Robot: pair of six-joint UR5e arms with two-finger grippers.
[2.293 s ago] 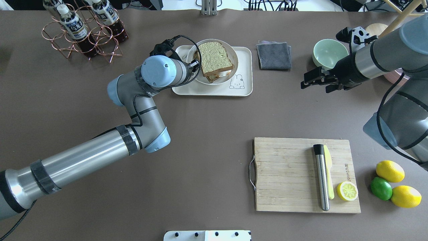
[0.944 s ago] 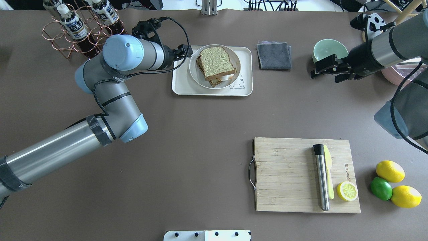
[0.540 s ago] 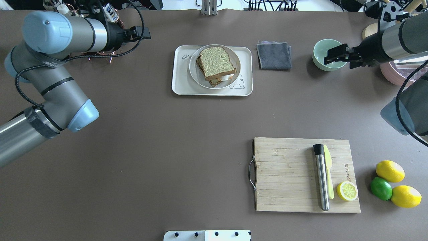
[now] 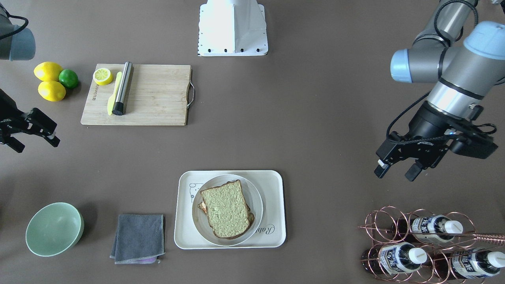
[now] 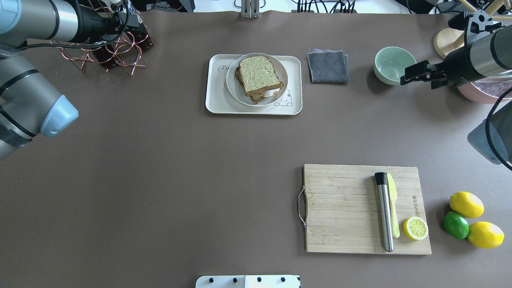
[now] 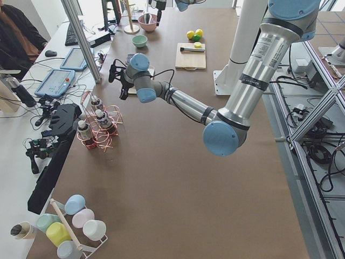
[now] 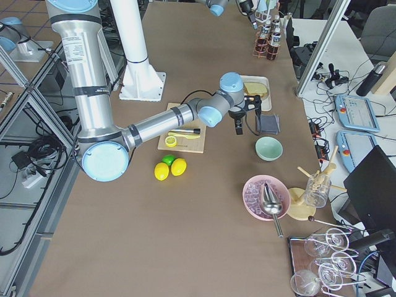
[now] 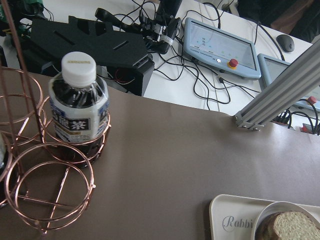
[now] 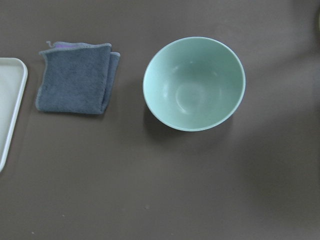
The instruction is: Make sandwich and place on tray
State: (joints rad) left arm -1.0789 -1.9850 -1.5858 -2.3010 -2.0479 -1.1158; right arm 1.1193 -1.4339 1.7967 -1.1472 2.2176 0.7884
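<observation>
The sandwich (image 5: 259, 76) (image 4: 227, 209) lies on a round white plate (image 5: 234, 86), with a bit of white egg showing at its edge. The plate stands on the cream tray (image 5: 216, 100) (image 4: 272, 236) at the far middle of the table. My left gripper (image 4: 394, 172) hangs open and empty beside the bottle rack, well off to the tray's side. My right gripper (image 4: 36, 144) is open and empty too, near the green bowl. In the left wrist view a tray corner (image 8: 235, 220) and a piece of the sandwich (image 8: 295, 229) show at the lower right.
A copper rack (image 5: 116, 48) with bottles (image 4: 398, 258) stands at the far left. A grey cloth (image 5: 327, 66) and a green bowl (image 5: 394, 64) lie right of the tray. A wooden cutting board (image 5: 344, 208) carries a knife, steel rod and lemon half. Whole lemons and a lime (image 5: 456, 225) sit beside it.
My left arm has drawn back from the plate on the tray, leftward to the bottle rack. The right arm has pulled away to the right. Plate and sandwich stay put.
</observation>
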